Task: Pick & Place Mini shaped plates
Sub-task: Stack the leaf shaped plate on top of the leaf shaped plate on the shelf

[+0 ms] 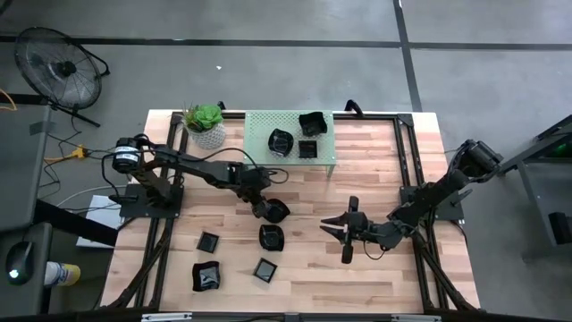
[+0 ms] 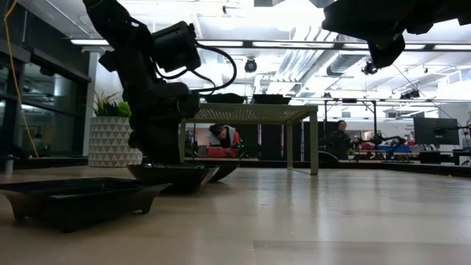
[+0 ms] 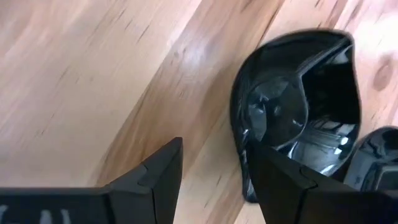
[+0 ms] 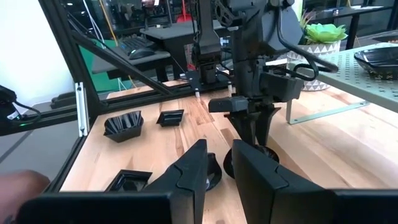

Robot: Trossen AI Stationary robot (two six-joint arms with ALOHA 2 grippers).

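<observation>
Fingers (image 3: 273,180) of the left gripper (image 1: 264,207) spread, straddling the rim of a rounded black plate (image 3: 298,106) low on the bench (image 1: 375,170); one finger over the glossy inside, the other over bare wood outside, no pinch seen yet. Plate sits at the bench's middle, touching or just beside a second dark plate (image 1: 272,237), hard to tell which. Risk: rim is thin, slick and curved, so a close from here may skid off or tip the dish; a lift could drag or knock the neighbour. Right gripper (image 1: 340,229) hovers near, to the right, fingers part spread on nothing; the arms are close, and a swing toward the green perforated shelf (image 1: 255,125) could clip it. Three plates already on that shelf (image 1: 281,141), little room, so a careless drop could stack or bump one off. More plates (image 1: 206,275) wait at the front left. Potted plant (image 1: 206,123) just beside the shelf.
</observation>
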